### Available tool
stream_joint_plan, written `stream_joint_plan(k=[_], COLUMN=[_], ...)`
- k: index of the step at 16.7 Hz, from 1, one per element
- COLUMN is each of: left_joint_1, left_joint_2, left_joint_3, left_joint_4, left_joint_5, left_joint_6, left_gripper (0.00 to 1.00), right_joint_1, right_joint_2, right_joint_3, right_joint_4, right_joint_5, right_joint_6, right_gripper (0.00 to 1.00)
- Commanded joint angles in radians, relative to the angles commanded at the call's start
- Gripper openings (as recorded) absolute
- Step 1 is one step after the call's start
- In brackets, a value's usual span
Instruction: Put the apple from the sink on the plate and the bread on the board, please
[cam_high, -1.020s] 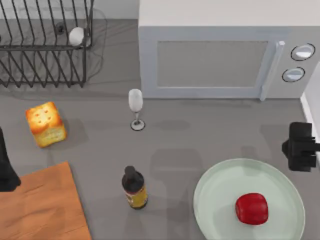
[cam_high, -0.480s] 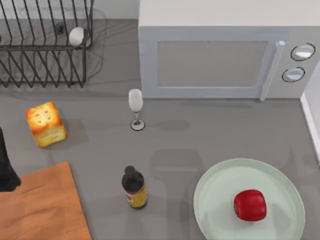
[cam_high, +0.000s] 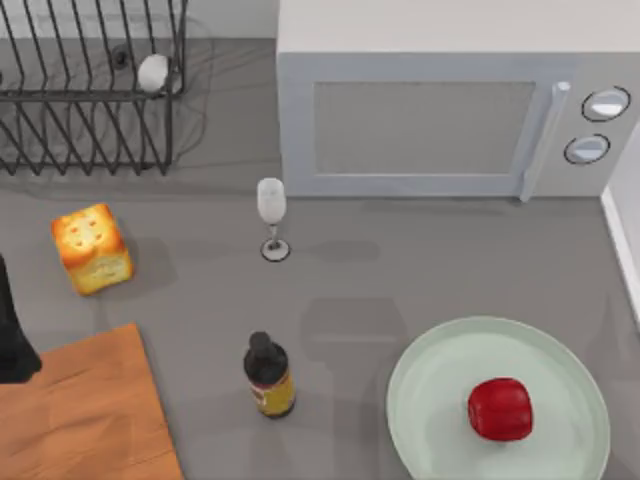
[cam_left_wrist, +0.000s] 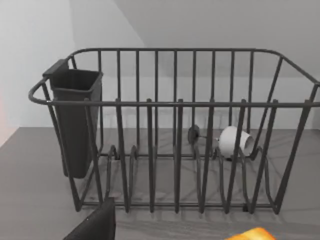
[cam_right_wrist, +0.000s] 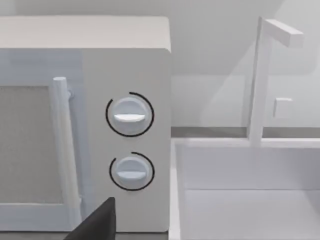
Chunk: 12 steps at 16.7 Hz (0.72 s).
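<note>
The red apple (cam_high: 500, 409) rests on the pale green plate (cam_high: 430, 400) at the front right, with nothing touching it. On the grey counter at the left stands the golden bread (cam_high: 92, 248), just behind the wooden board (cam_high: 90, 415), and a sliver of the bread (cam_left_wrist: 252, 234) shows in the left wrist view. My left gripper (cam_high: 12, 340) is a dark shape at the left edge, beside the board's far corner and in front of the bread. A dark part of my right gripper (cam_right_wrist: 95, 224) shows before the microwave, near the white sink (cam_right_wrist: 250, 200).
A dark bottle (cam_high: 268, 376) stands between board and plate, and a wine glass (cam_high: 271, 215) stands behind it. The microwave (cam_high: 440, 120) fills the back right. A wire dish rack (cam_high: 90, 90) holding a small white cup (cam_high: 153, 72) sits at the back left. A faucet (cam_right_wrist: 262, 75) rises over the sink.
My right gripper, seen at the right edge above the plate a second ago, has gone out of the top view. The apple shifted slightly left on the plate.
</note>
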Motion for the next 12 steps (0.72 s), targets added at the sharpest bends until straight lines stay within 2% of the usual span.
stream_joint_plan(k=[6, 12], left_joint_1=[-0.004, -0.04], left_joint_2=[0.03, 0.356], left_joint_3=[0.03, 0.325], left_joint_4=[-0.02, -0.219], left_joint_5=[0.001, 0.015], left_joint_6=[0.019, 0.202], left_gripper=[1.0, 1.0], right_joint_1=[0.0, 0.0], right_joint_2=[0.0, 0.0], right_joint_3=[0.0, 0.0], right_joint_4=[0.0, 0.0], right_joint_5=[0.0, 0.0], right_joint_6=[0.0, 0.0], right_gripper=[1.0, 1.0])
